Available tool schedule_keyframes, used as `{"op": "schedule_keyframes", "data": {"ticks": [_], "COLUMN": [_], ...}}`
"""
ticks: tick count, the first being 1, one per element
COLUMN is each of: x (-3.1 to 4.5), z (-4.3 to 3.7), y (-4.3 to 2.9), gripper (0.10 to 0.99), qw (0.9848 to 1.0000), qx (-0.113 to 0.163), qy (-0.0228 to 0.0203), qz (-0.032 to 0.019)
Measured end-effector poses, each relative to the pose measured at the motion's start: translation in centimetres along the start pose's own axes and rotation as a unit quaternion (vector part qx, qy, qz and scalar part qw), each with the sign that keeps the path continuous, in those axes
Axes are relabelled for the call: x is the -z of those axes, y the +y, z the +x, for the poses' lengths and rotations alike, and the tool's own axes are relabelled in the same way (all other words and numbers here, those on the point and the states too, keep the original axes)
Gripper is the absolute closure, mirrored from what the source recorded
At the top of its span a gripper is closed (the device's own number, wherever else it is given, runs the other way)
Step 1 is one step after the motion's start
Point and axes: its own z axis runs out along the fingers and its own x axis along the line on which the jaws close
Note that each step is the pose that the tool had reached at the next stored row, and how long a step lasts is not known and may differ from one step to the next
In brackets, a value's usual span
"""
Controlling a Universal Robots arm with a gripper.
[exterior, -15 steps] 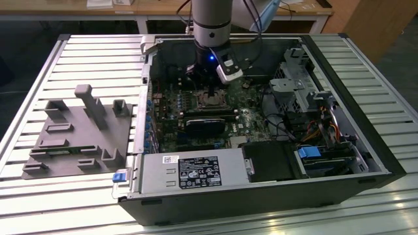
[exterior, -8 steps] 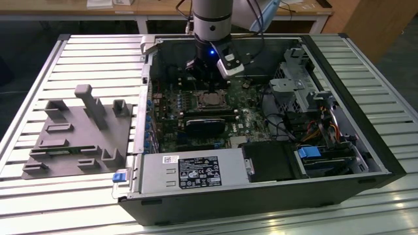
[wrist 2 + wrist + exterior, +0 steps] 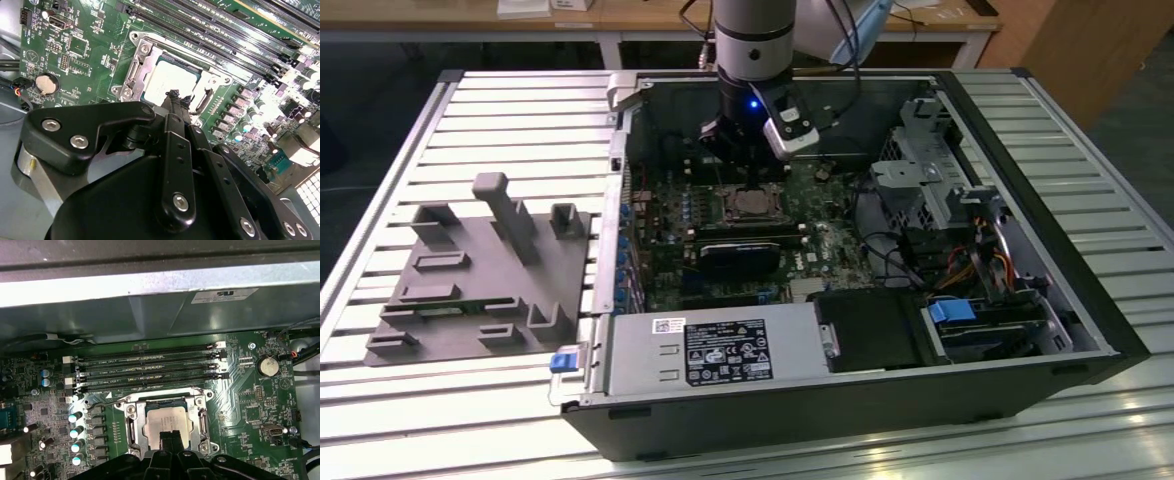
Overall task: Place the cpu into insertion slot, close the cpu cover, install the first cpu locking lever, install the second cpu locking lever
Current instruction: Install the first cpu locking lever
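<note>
The cpu (image 3: 162, 422) (image 3: 170, 80) lies flat in the insertion slot (image 3: 750, 205) on the green motherboard. The silver cpu cover (image 3: 131, 426) (image 3: 136, 70) lies down around it, framing the chip's metal top. A thin wire locking lever (image 3: 150, 391) runs along the socket edge nearest the memory slots. My gripper (image 3: 169, 436) (image 3: 178, 97) hovers just above the socket's edge, over the side of the chip, with its black fingertips pressed together and nothing visible between them. In the exterior view the gripper (image 3: 736, 170) hangs inside the open case just behind the socket.
Long black memory slots (image 3: 150, 367) run beside the socket. A black graphics card (image 3: 740, 255) sits in front of it in the exterior view. A drive cage (image 3: 927, 180) and cables fill the exterior view's right. A grey fixture (image 3: 480, 270) lies on the slatted table.
</note>
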Motion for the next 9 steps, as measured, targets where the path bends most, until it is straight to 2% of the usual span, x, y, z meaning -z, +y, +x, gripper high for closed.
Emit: {"op": "schedule_keyframes", "data": {"ticks": [9], "x": [0.03], "z": [0.12], "y": [-0.01], "gripper": [0.984], "qw": [1.0000], "qx": [0.000], "qy": [0.0000], "qz": [0.0001]}}
